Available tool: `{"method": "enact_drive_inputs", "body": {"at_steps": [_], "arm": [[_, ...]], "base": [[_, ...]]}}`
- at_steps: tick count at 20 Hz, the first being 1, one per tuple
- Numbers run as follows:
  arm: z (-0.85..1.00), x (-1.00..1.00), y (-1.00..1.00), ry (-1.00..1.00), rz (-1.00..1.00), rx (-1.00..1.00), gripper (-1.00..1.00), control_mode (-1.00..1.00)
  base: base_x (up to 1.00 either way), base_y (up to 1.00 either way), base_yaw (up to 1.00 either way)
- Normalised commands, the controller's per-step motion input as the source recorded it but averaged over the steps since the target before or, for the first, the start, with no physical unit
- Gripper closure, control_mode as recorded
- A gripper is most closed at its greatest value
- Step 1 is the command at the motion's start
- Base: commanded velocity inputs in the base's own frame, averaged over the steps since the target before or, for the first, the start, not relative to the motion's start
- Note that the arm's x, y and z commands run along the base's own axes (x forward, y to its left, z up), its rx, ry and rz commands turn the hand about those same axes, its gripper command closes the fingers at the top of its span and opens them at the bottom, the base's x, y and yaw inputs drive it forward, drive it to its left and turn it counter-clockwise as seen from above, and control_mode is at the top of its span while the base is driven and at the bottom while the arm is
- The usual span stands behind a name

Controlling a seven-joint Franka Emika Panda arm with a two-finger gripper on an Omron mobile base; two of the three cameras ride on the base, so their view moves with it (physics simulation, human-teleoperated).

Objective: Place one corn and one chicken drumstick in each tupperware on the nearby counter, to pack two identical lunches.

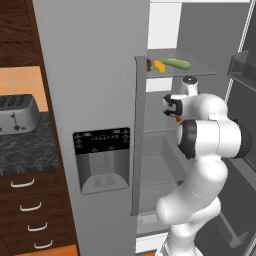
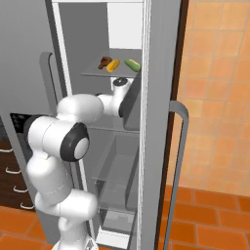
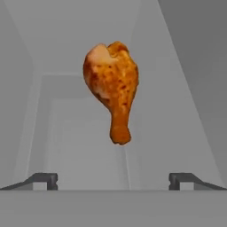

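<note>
Gripper (image 3: 113, 179) is open wide and holds nothing. Straight ahead of it, on a fridge shelf, lies the chicken drumstick (image 3: 111, 88). Its long side faces the gripper, thin bone end down in the hand view, so the fingers can go around it.

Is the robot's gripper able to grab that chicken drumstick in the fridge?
Probably yes. The gripper is open and faces the chicken drumstick straight ahead on the grey shelf, with nothing between them.
</note>
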Motion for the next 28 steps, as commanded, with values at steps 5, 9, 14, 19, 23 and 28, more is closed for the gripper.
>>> {"method": "enact_drive_inputs", "body": {"at_steps": [5, 9, 14, 19, 23, 28], "arm": [[-0.14, 0.41, -0.04, 0.0, 0.0, 0.0, -1.0, -1.0], [-0.13, 0.57, -0.01, 0.0, 0.0, 0.0, -1.0, -1.0], [-0.26, 0.46, -0.06, 0.0, 0.0, 0.0, -1.0, -1.0], [-0.3, 0.31, -0.19, 0.0, 0.0, -0.01, -1.0, -1.0], [-0.24, 0.25, -0.18, 0.0, 0.0, -0.02, -1.0, -1.0], [-0.31, 0.19, 0.0, 0.01, 0.0, 0.0, 1.0, -1.0]], "base": [[0.0, 0.0, 0.0], [0.0, 0.0, 0.0], [0.0, 0.0, 0.0], [0.0, 0.0, 0.0], [0.0, 0.0, 0.0], [0.0, 0.0, 0.0]]}}
